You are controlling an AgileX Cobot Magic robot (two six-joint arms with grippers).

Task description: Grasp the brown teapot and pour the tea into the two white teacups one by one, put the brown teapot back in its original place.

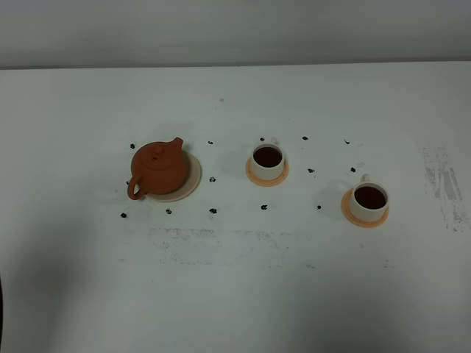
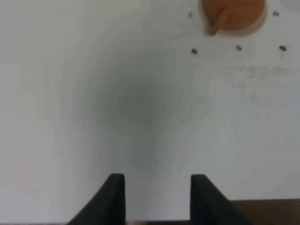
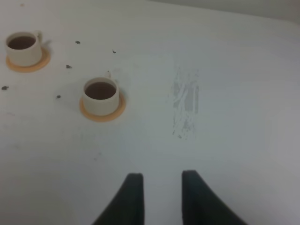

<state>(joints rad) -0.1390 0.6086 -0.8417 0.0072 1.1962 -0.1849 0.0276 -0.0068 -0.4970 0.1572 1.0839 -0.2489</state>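
The brown teapot (image 1: pixel 160 168) stands upright on its cream saucer (image 1: pixel 194 179) at the left, spout toward the back right. Both white teacups (image 1: pixel 267 162) (image 1: pixel 368 202) sit on orange coasters and hold dark tea (image 1: pixel 267 156). Neither gripper shows in the high view. My left gripper (image 2: pixel 157 177) hovers open over bare table near the front edge, well short of the teapot (image 2: pixel 233 14). In the right wrist view, my right gripper (image 3: pixel 162 174) has its fingers a narrow gap apart with nothing between them, away from the cups (image 3: pixel 100 97) (image 3: pixel 22 48).
Small dark marks (image 1: pixel 213 211) dot the white table (image 1: pixel 235 294) around the saucer and cups. Scuffed patches lie in front of the teapot (image 1: pixel 213 246) and at the right (image 1: pixel 441 184). A grey wall (image 1: pixel 235 29) borders the back.
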